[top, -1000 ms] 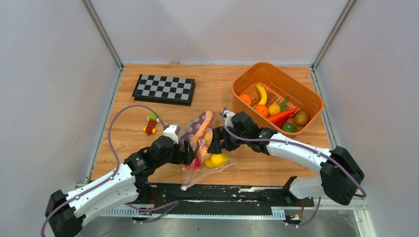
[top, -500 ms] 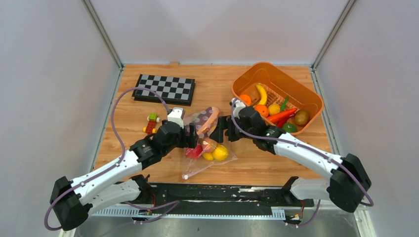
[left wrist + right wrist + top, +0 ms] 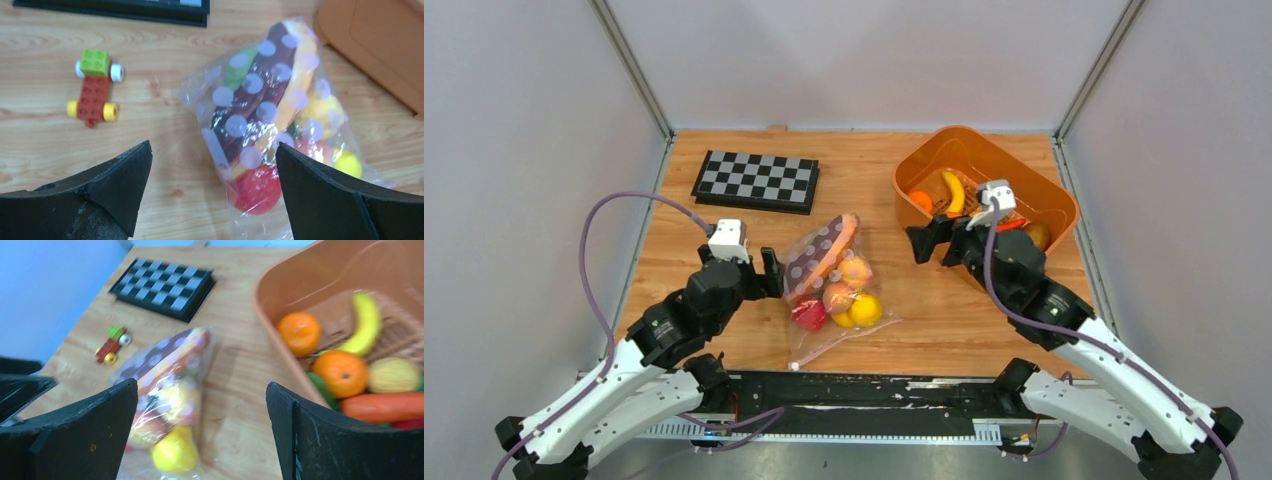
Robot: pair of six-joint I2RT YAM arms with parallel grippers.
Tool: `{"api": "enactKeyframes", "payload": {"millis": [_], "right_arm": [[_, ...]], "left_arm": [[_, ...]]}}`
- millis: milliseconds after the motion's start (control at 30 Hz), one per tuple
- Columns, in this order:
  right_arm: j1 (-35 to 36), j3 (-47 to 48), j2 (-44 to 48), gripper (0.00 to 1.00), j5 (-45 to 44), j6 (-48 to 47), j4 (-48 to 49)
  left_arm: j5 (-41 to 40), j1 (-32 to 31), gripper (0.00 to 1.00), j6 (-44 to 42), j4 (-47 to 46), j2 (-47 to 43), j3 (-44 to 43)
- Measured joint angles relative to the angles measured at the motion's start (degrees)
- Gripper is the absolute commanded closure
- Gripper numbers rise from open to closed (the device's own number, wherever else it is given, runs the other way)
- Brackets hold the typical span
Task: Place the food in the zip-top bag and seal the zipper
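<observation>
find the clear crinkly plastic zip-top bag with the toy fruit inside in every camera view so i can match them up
Top external: the clear crinkly plastic zip-top bag lies in the middle of the picture, slightly low.
Left wrist: right of centre, running from the top to the bottom edge.
Right wrist: lower left of centre.
Shared landmark: the orange plastic tub, to the bag's right in all three views.

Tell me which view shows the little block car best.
Left wrist: the block car lies close, sharp and whole. The right wrist view shows it small and blurred; in the top view the left arm hides it.
</observation>
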State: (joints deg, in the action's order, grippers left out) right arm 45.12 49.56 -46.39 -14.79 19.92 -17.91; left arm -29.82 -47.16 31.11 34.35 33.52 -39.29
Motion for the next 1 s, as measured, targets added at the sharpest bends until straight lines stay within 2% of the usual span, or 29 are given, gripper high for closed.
{"api": "enactKeyframes", "payload": {"millis": [133, 300, 467, 600, 733, 1000], "right_arm": [[-0.02, 0.00, 6.03, 0.00, -9.22, -3.08, -0.17], [-0.04, 0.00, 10.34, 0.00, -15.39, -8.26, 1.14], [-0.04, 0.24, 9.90, 0.00, -18.84, -13.44, 1.20], [-0.39, 3.96, 6.19, 0.00, -19.15, -17.66, -1.16], [-5.18, 8.81, 1.70, 0.00, -15.45, -18.40, -4.13], [-26.99, 13.99, -3.50, 0.00, 4.26, -14.12, -11.17]], "left_arm": [[-1.40, 0.00, 0.00, -4.48, -0.72, -0.59, -2.82], [-2.01, 0.00, 0.00, -10.36, -1.44, 0.87, -5.62], [-2.16, 0.04, 0.00, -16.06, -2.69, 4.44, -10.78], [-0.55, 1.81, 0.00, -19.69, -3.19, 7.93, -14.23], [3.89, 8.92, 0.00, -20.79, -3.34, 10.67, -14.91], [16.59, 28.74, 0.00, -20.35, -3.26, 11.37, -17.44]]}}
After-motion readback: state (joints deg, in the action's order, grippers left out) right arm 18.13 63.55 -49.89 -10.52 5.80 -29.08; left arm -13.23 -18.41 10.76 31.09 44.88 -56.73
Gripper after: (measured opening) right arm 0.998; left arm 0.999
